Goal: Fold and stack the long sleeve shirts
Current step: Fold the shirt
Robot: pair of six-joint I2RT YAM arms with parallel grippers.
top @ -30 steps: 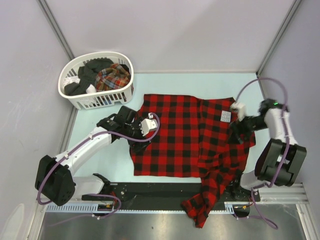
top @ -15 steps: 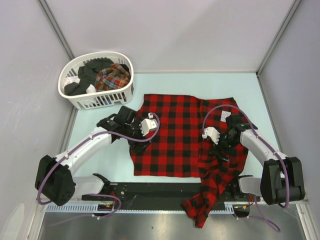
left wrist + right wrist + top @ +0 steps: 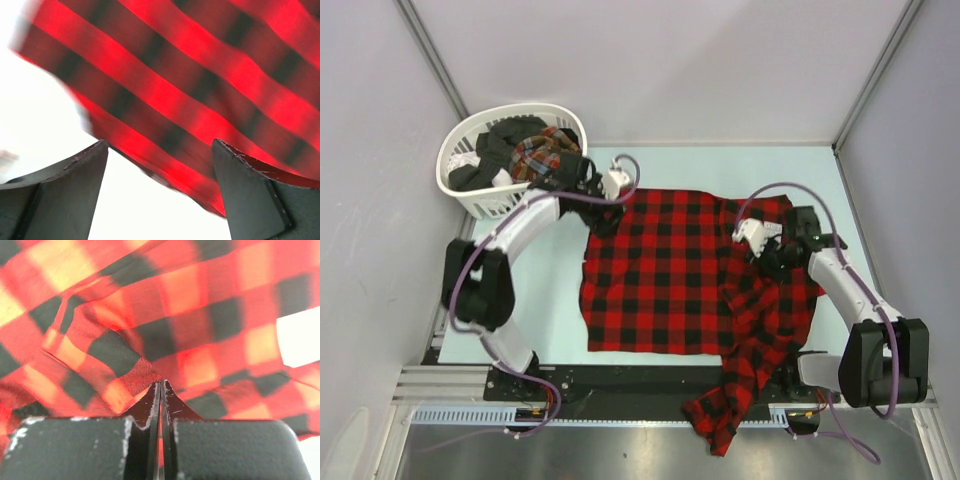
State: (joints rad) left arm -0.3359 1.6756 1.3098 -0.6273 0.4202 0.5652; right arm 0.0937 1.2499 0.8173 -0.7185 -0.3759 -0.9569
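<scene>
A red-and-black checked flannel shirt (image 3: 660, 275) lies spread flat on the table, with one sleeve (image 3: 730, 410) hanging over the near edge. My left gripper (image 3: 604, 218) is at the shirt's far left corner, beside the basket. In the left wrist view it (image 3: 159, 145) stands open, with the shirt's hem (image 3: 190, 95) just beyond its fingers. My right gripper (image 3: 770, 262) is over the shirt's rumpled right side. There it (image 3: 161, 383) is shut, pinching a raised fold of the flannel (image 3: 150, 330). A finer plaid shirt (image 3: 546, 155) lies in the basket.
A white slatted basket (image 3: 510, 207) stands at the far left, holding dark clothes and the plaid shirt. Grey walls close in the table on the left, back and right. A black rail (image 3: 620, 378) runs along the near edge, partly under the hanging sleeve.
My left arm swung from the shirt's left edge up to its far left corner. My right gripper moved in over the shirt's right side and shut on a fold.
</scene>
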